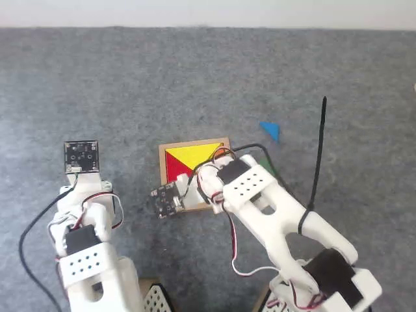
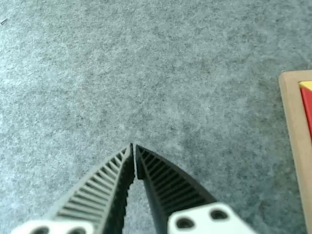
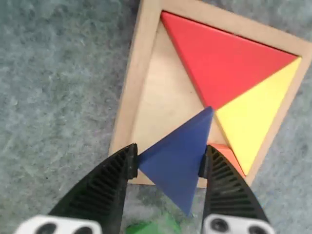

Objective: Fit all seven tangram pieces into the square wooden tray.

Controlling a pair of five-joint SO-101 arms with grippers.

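Right pincer (image 3: 169, 153): clenched on the blue triangle (image 3: 175, 168), which straddles the tray (image 3: 141, 83) rim.
Left pincer (image 2: 134, 148): closed, empty, over the table (image 2: 146, 73) beside the tray.
Tray contents: red triangle (image 3: 219, 63) and yellow triangle (image 3: 253, 112) seated.
Risk: if let go here, the piece would probably rest tilted on the rim.
Cause: corner not aligned with the bare wood.

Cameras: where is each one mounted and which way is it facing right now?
High view: fixed above, looking down on left arm, right arm and tray.
Left wrist view: on left arm, facing carpet; shut fingers, tray edge.
Right wrist view: on right arm, facing tray; fingers clamp blue triangle.
Shared: the tray, all three.
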